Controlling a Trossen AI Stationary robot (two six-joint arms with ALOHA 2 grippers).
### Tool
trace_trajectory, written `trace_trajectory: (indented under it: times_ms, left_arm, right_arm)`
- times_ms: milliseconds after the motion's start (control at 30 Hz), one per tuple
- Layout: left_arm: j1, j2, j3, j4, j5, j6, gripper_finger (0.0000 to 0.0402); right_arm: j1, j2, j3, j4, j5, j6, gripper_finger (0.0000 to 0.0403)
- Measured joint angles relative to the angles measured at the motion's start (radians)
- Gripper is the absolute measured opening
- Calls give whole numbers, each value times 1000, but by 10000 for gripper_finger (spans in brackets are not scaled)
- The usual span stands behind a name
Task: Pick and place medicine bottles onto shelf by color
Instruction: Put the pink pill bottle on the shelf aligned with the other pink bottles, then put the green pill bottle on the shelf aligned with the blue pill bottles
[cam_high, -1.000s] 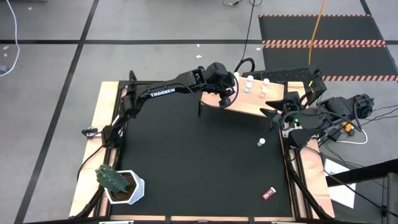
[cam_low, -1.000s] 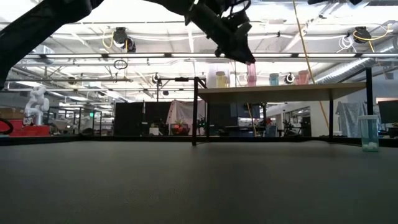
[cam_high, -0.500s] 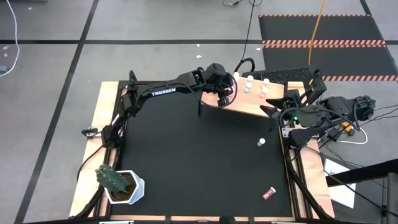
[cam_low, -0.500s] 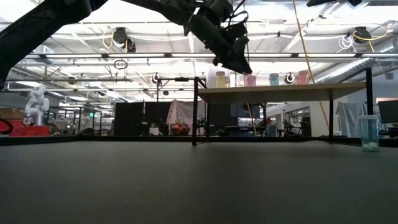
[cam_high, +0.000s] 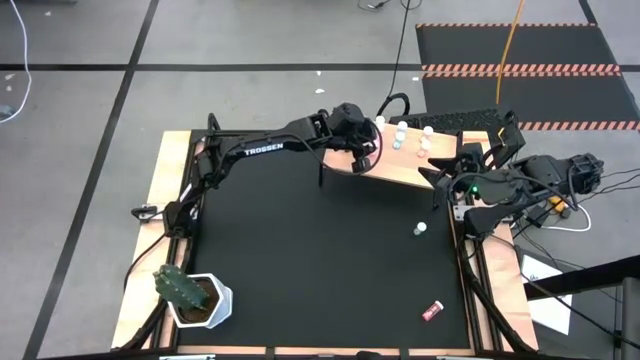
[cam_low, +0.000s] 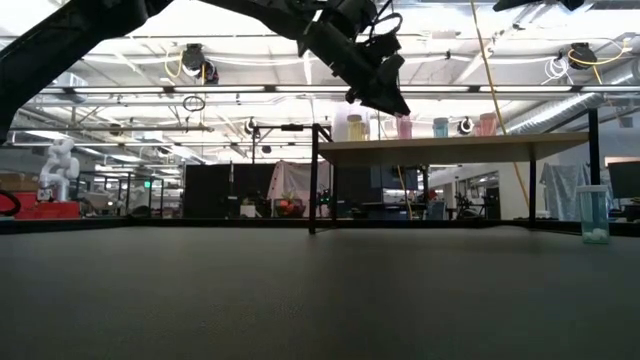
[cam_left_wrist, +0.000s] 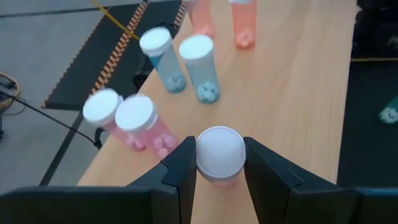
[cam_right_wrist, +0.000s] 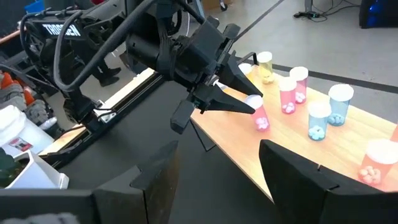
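Note:
The shelf (cam_high: 400, 170) stands at the table's far right on thin black legs. On it stand white-capped medicine bottles: two pink (cam_left_wrist: 140, 118), two teal (cam_left_wrist: 199, 59), red ones (cam_left_wrist: 242, 25) and a yellow one (cam_right_wrist: 265, 65). My left gripper (cam_left_wrist: 219, 168) reaches over the shelf's left end and is shut on another pink bottle (cam_right_wrist: 258, 115). My right gripper (cam_right_wrist: 217, 180) hovers open beside the shelf's right end, nothing between its fingers. A teal bottle (cam_high: 420, 229) stands on the black tabletop, and a red one (cam_high: 432, 311) lies there on its side. My left gripper pinches the pink bottle's white cap (cam_left_wrist: 219, 152) between its two fingers, one on either side. The fingers (cam_right_wrist: 239, 102) slant down from the table's left side. The bottle stands upright below them, its bottom (cam_right_wrist: 262, 126) at the shelf's board near the left end.
A green cactus in a white pot (cam_high: 190, 295) sits at the near left corner. The shelf's near strip beside the held bottle is bare wood (cam_left_wrist: 292, 112). The tabletop's wooden frame (cam_high: 175, 150) runs around the black surface.
My left gripper has sunk a little toward the shelf with the pink bottle, which stays upright and now has its bottom at the board. The grip has not changed.

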Motion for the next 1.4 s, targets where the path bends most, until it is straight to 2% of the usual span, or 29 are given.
trace_trajectory:
  times_ms: [600, 700, 1067, 1233, 1400]
  left_arm:
    - [-1, 0, 0, -3, 20, 8, 123]
    - [0, 0, 0, -2, 20, 4, 143]
    - [1, 0, 0, 11, 19, 1, 260]
    - [1, -14, 27, -28, 13, 2, 292]
    - [1, -104, 32, -53, -3, 29, 312]
  right_arm:
    - [1, 14, 0, 32, -29, 4, 215]
    - [1, 16, 0, 34, -29, 4, 215]
    - [1, 16, 0, 37, -29, 4, 215]
    - [1, 15, 0, 35, -28, -27, 215]
    - [-12, 15, -5, -30, -24, -31, 215]
